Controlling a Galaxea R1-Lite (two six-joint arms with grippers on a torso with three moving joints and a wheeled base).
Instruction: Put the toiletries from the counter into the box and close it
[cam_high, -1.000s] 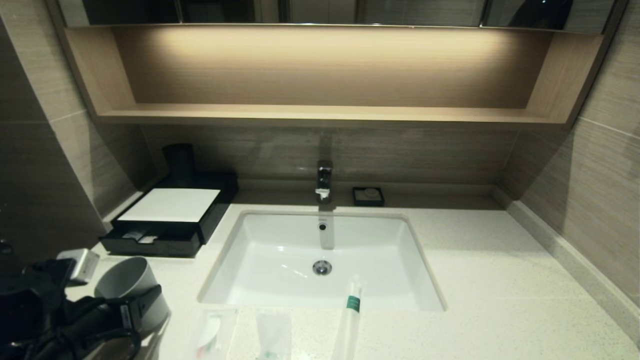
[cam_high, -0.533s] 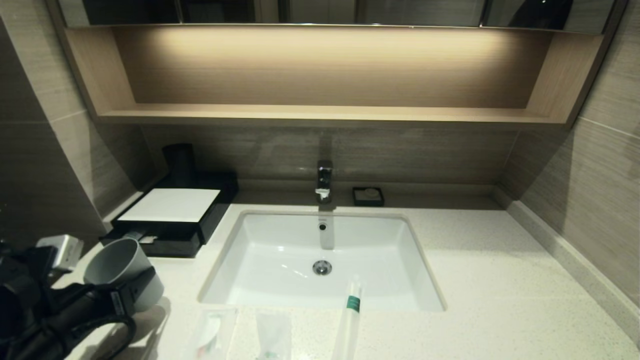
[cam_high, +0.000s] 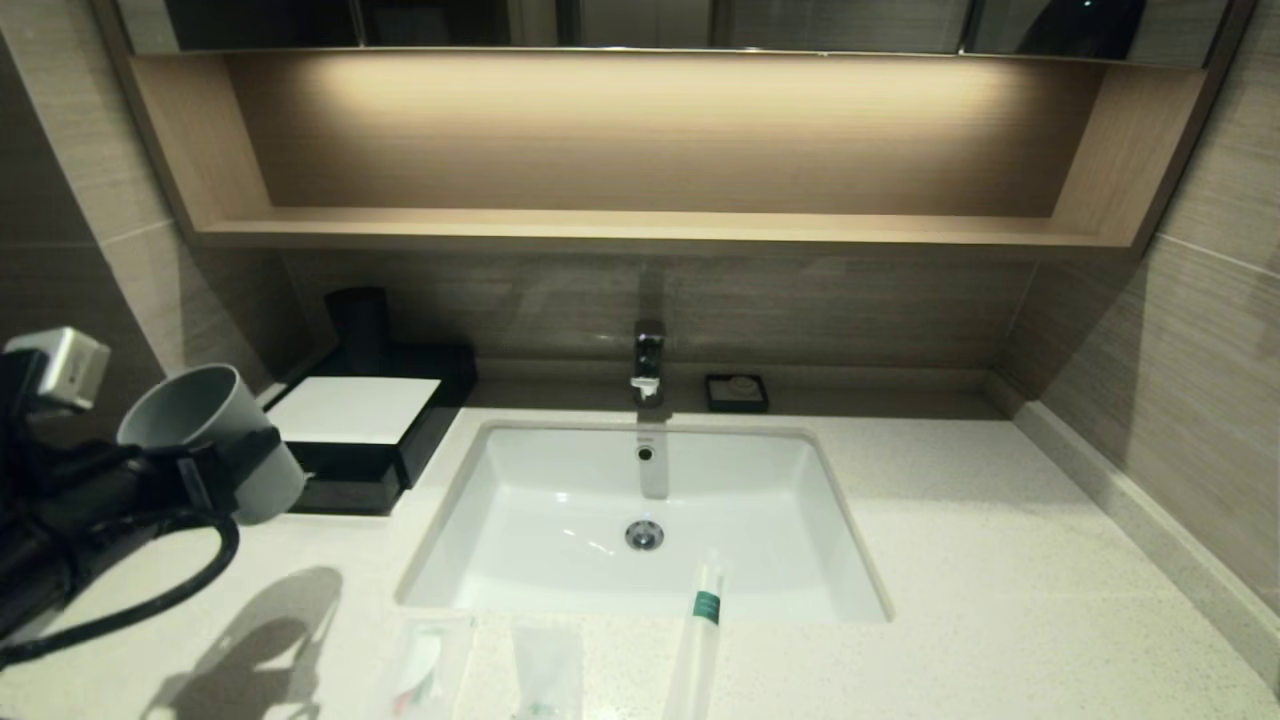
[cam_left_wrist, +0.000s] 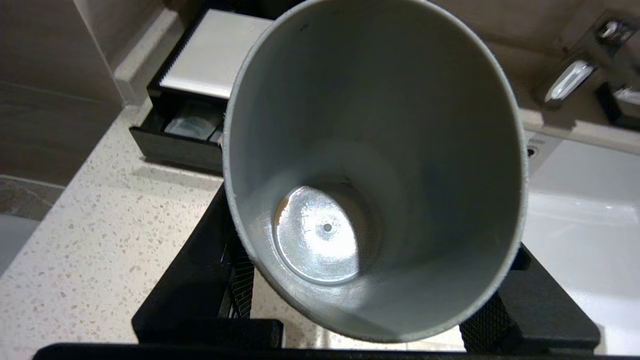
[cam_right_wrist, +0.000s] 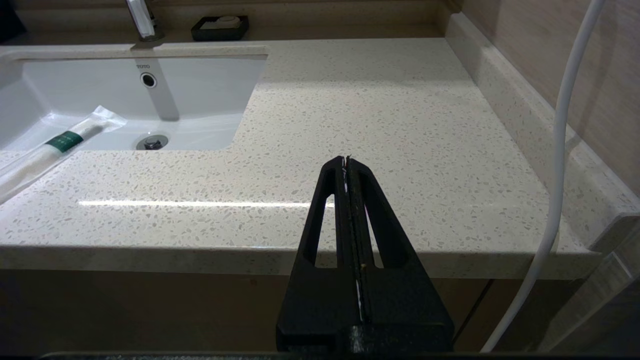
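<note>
— Left gripper (cam_high: 215, 470) is clamped on the pale grey cup (cam_high: 205, 440), one finger on each side of it, lifted clear of the counter (cam_high: 1000, 560) at its left end. How much of the box (cam_high: 370, 425) does it cover?

— In the head view the cup hides the box's near left corner and the left part of its drawer front. From the left wrist the cup (cam_left_wrist: 372, 170) fills the middle, yet beside its rim the drawer stands pulled out, with a clear wrapped item (cam_left_wrist: 192, 122) lying inside.

— And the other toiletries?

— Along the counter's front edge: two flat sachets (cam_high: 425, 665), both cut off by the frame, and the stick pack (cam_high: 700, 625), its tip reaching over the sink (cam_high: 560, 480). Their printing is unreadable.

— Right gripper?

— Out of the head view. Its own camera shows the right gripper (cam_right_wrist: 348, 162) with fingers pressed together on nothing, just in front of the counter's edge.
</note>
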